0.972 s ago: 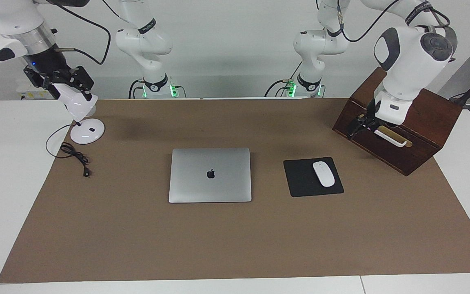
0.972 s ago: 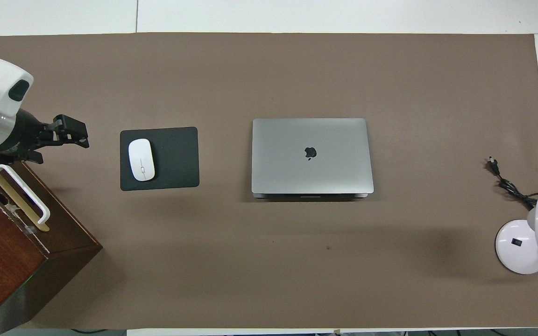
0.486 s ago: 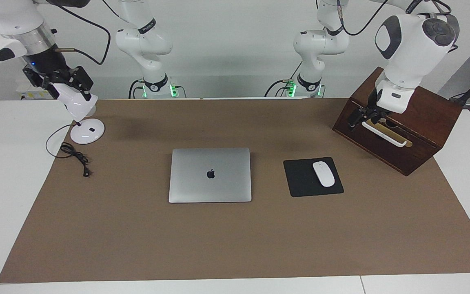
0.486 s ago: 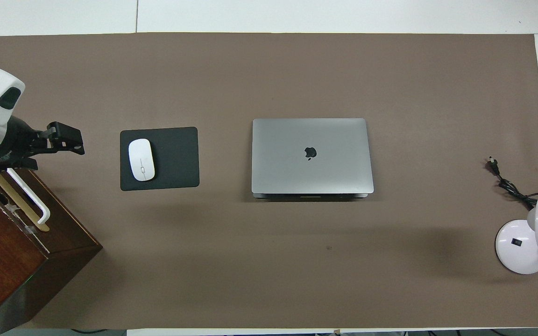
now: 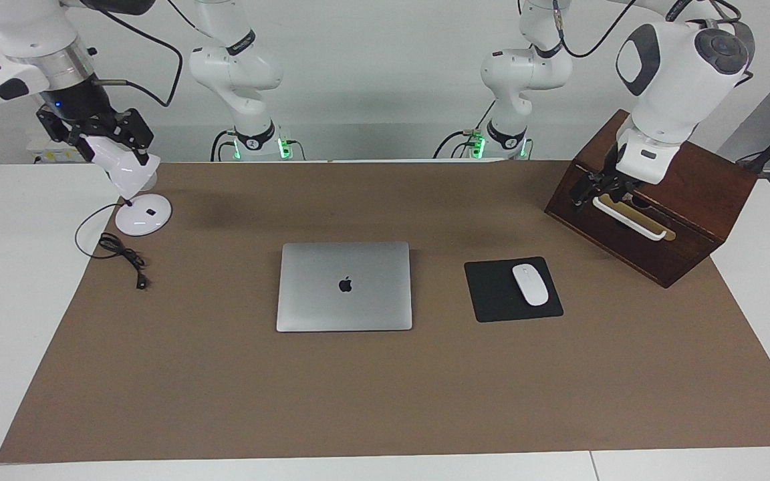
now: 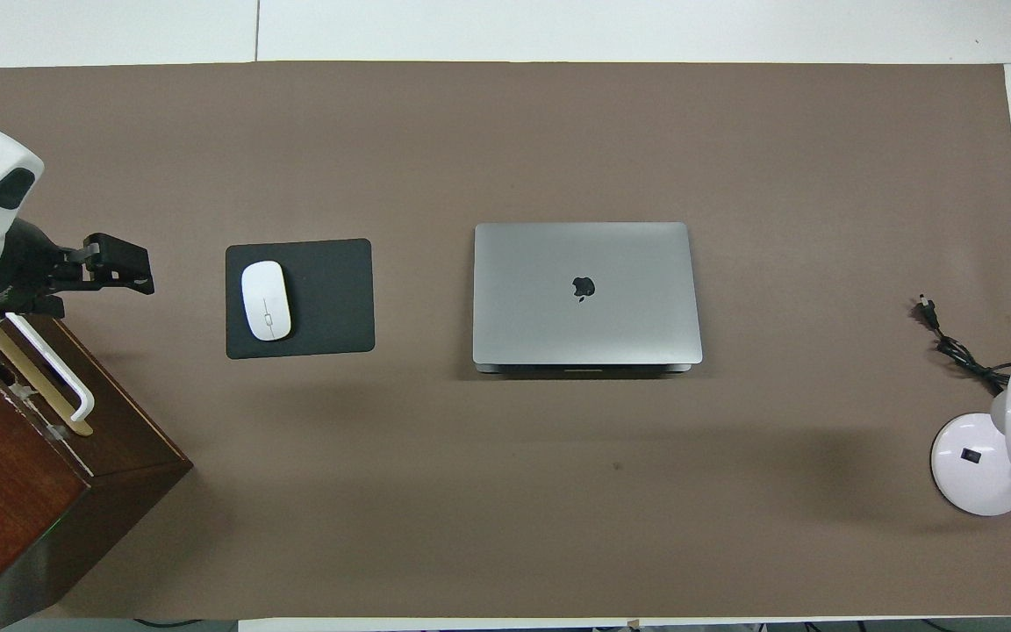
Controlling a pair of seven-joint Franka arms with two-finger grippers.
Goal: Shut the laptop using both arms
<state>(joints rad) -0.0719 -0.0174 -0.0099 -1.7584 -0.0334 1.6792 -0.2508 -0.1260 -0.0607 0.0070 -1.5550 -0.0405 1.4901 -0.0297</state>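
Note:
The laptop (image 5: 344,286) lies shut and flat in the middle of the brown mat, silver lid up with the dark apple logo; it also shows in the overhead view (image 6: 586,293). My left gripper (image 5: 582,197) hangs in the air by the wooden box's white handle (image 5: 629,220), toward the left arm's end; in the overhead view (image 6: 124,268) it is over the mat beside the mouse pad. My right gripper (image 5: 97,133) is up over the white lamp's head (image 5: 125,172) at the right arm's end. Both are well apart from the laptop.
A black mouse pad (image 5: 492,294) with a white mouse (image 5: 531,284) lies beside the laptop toward the left arm's end. A dark wooden box (image 5: 686,200) stands at that end. A white desk lamp's base (image 5: 143,215) and black cable (image 5: 121,254) are at the right arm's end.
My left gripper has risen a little and drawn back toward the robots by the box handle. The right gripper has barely shifted. The laptop has not moved.

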